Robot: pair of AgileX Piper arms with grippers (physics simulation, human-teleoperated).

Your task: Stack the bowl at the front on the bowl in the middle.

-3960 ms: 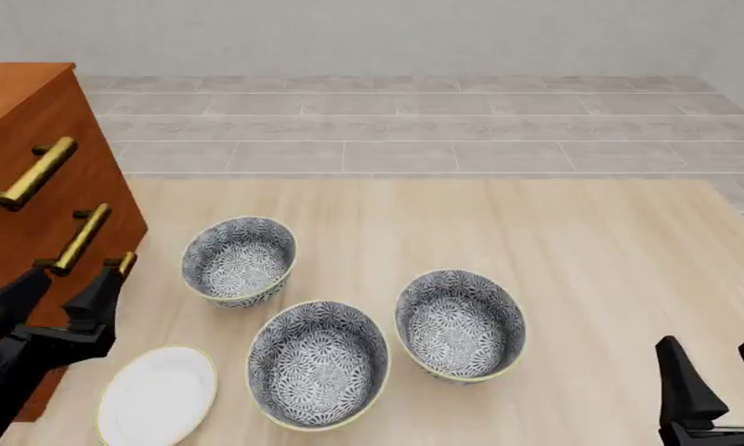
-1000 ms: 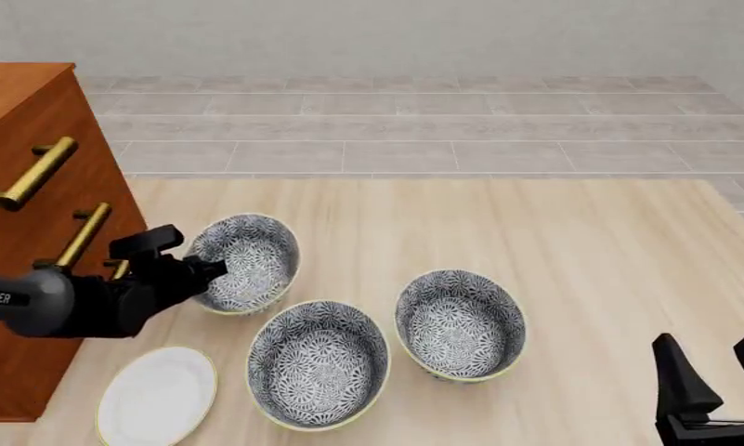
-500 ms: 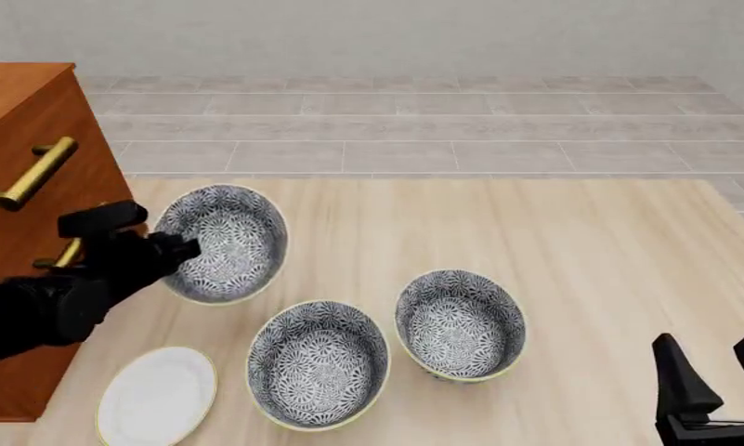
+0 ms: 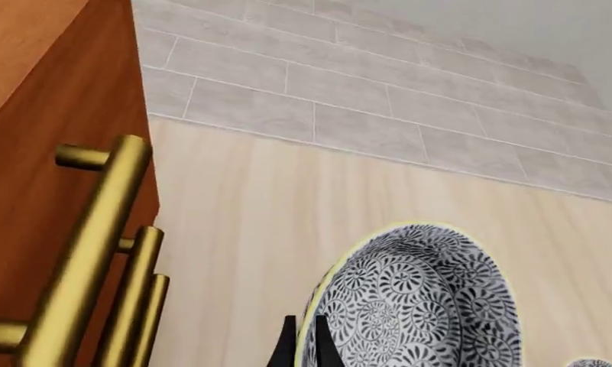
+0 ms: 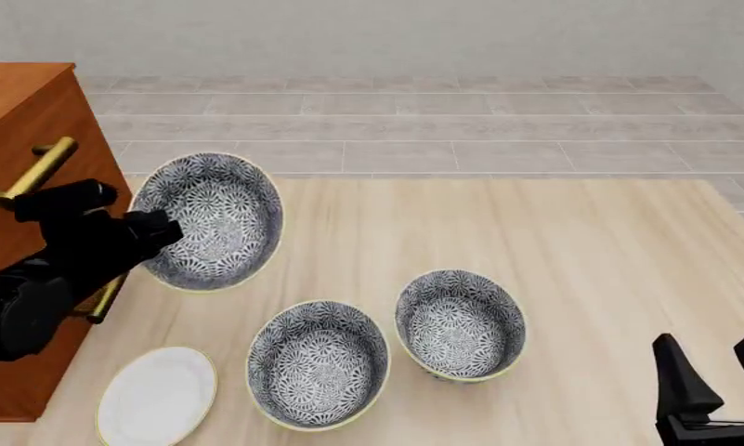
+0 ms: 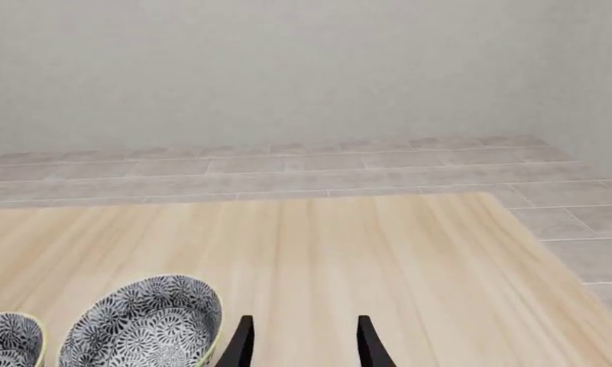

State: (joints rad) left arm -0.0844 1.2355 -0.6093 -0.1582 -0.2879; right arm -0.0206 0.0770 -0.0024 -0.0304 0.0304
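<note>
The bowl at the front (image 5: 211, 221) is up and tilted by the dresser (image 5: 25, 167), with your left gripper (image 4: 303, 350) pinching its rim. The fingertips are cut off in the wrist view. The right gripper (image 6: 306, 344) is spread and empty, near the bowl in the middle (image 5: 460, 324).

Pale wood-grain table (image 5: 570, 242): two deep blue-grey floral ceramic bowls, near-centre (image 5: 317, 363) and right of it (image 5: 460, 324); flat white plate (image 5: 157, 397) near-left.

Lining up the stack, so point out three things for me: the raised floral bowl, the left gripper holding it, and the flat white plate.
Raised blue-grey floral ceramic bowl (image 5: 211, 221): front view, patterned inside.
Left gripper (image 5: 149, 229): front view, fingertips on the bowl's rim.
Flat round white plate (image 5: 156, 397): front view, bare centre.
</note>
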